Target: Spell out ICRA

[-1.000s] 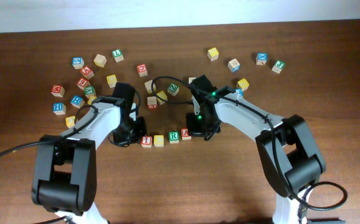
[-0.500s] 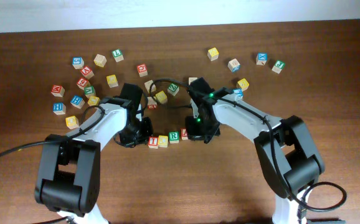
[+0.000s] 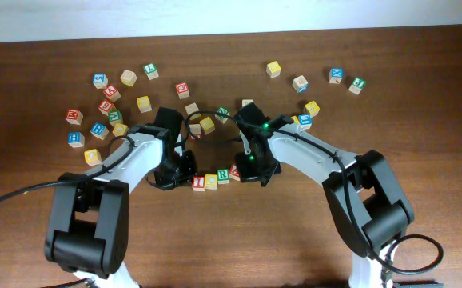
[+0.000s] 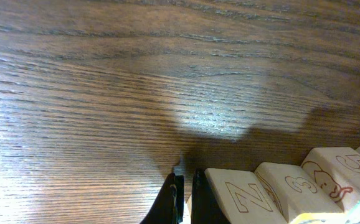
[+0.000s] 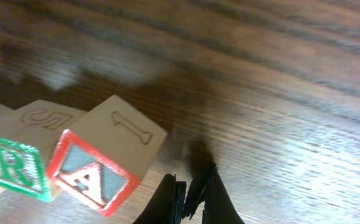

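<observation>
Squaring up the row of pale wooden letter cubes [image 3: 217, 178] mid-counter: left tool [image 4: 183, 193] and right tool [image 5: 189, 190], both pinched together, flank its ends. Next: likely nudge the curved line straight, then back off.

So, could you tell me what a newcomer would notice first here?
A short row of letter blocks sits at the centre of the table, ending in the red A block. The left end effector and right end effector flank it at either end. Loose blocks lie scattered along the far side.
</observation>
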You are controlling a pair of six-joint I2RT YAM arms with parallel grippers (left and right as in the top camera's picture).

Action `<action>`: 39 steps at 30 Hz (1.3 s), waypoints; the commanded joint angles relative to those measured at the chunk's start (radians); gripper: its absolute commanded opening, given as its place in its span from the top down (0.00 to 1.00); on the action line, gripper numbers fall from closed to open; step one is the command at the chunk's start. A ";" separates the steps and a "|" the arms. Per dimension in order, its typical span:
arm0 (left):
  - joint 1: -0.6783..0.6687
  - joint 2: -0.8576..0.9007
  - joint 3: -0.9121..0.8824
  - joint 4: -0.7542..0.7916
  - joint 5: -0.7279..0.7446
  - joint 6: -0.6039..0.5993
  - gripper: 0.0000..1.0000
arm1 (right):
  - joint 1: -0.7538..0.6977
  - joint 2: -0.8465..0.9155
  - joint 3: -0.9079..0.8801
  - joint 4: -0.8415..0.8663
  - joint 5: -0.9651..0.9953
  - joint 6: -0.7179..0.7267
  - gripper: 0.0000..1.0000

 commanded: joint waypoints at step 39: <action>-0.118 -0.026 -0.023 -0.236 0.038 0.092 1.00 | -0.129 0.000 0.140 -0.168 -0.035 0.064 0.96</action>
